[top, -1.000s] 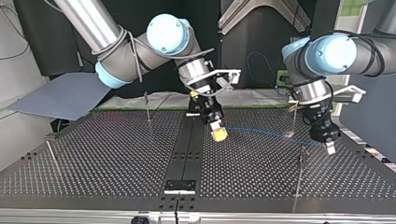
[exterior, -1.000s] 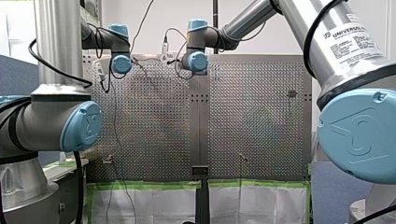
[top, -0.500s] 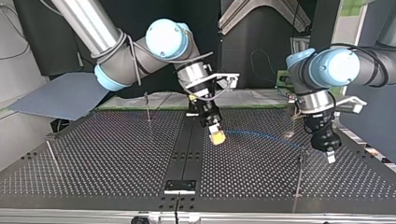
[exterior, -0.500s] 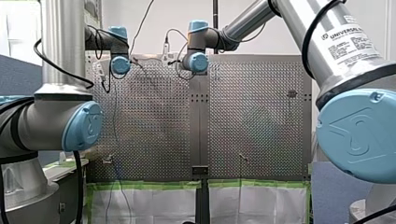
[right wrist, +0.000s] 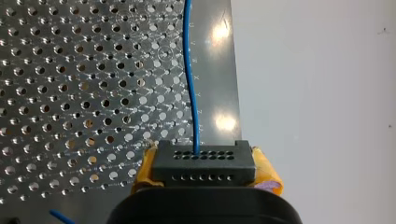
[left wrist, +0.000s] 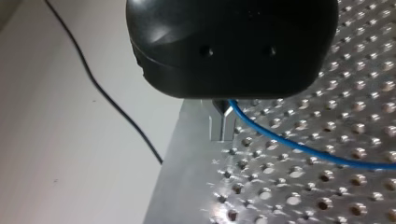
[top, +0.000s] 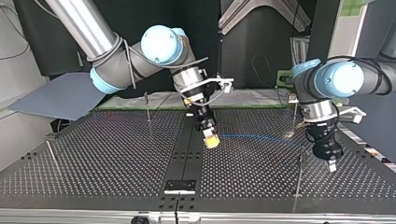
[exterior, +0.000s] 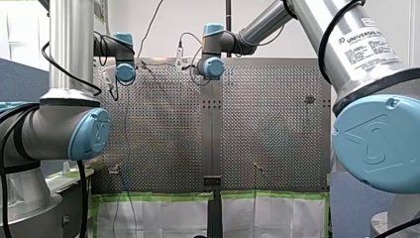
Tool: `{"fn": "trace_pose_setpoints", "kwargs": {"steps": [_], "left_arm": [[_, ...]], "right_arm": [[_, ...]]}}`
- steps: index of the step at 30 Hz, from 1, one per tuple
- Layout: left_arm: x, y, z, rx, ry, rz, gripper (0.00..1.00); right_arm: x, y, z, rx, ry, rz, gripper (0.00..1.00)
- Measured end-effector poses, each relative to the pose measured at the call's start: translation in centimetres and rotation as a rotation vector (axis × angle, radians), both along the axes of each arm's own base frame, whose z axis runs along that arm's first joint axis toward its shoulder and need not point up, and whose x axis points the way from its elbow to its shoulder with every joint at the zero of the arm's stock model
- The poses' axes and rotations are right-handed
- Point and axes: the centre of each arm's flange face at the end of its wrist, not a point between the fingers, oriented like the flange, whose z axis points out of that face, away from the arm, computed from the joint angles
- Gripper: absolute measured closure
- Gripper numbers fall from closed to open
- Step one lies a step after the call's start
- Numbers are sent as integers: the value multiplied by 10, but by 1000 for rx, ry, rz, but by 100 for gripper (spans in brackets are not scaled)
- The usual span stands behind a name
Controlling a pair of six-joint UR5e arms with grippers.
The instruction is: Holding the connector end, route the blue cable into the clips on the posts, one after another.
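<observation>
The blue cable (top: 261,137) hangs in a shallow curve over the perforated table (top: 116,158) between my two grippers. My right gripper (top: 211,140), at the top view's middle, is shut on the black connector (right wrist: 201,161). Its yellow pads (right wrist: 268,175) press the connector's sides, and the cable (right wrist: 189,70) leaves the connector straight ahead. My left gripper (top: 331,164), at that view's right, is shut on the cable (left wrist: 289,144) between its metal fingers (left wrist: 218,126). It hangs just beyond a thin post (top: 299,175).
More thin posts stand at the top view's back right (top: 295,116), back left (top: 147,106) and left edge (top: 51,154). A black strip (top: 187,154) with a small bracket (top: 179,186) divides the table. In the left wrist view the table's edge lies under the fingers.
My right gripper has carried the connector toward the top view's left and nearer the camera. My left gripper has moved nearer the camera too, and the cable has shifted with both.
</observation>
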Motion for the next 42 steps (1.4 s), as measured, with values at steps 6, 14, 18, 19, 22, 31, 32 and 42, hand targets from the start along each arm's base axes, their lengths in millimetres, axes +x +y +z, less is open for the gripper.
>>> {"fn": "trace_pose_setpoints", "kwargs": {"steps": [6, 14, 18, 19, 22, 31, 32, 42], "left_arm": [[9, 6, -3, -16, -9, -24, 100], [24, 10, -16, -33, -17, -70, 100], [30, 16, -9, -57, -55, -86, 100], [32, 17, -8, -62, -59, -88, 100], [38, 21, -10, -71, -57, -94, 100], [46, 31, -14, -90, -74, -117, 100], [46, 32, -15, -91, -76, -121, 100], [49, 33, -16, -98, -80, -140, 100]], "right_arm": [[-4, -11, 1, -6, -1, -6, 100], [-16, -33, 2, -10, -1, -27, 100], [-22, -43, 2, -10, -3, -38, 100], [-23, -45, 2, -9, -5, -40, 100], [-27, -53, 1, -7, -6, -47, 100], [-34, -75, -6, -4, -2, -64, 100], [-34, -77, -5, -4, -3, -65, 100], [-38, -86, -3, -6, -10, -68, 100]]}}
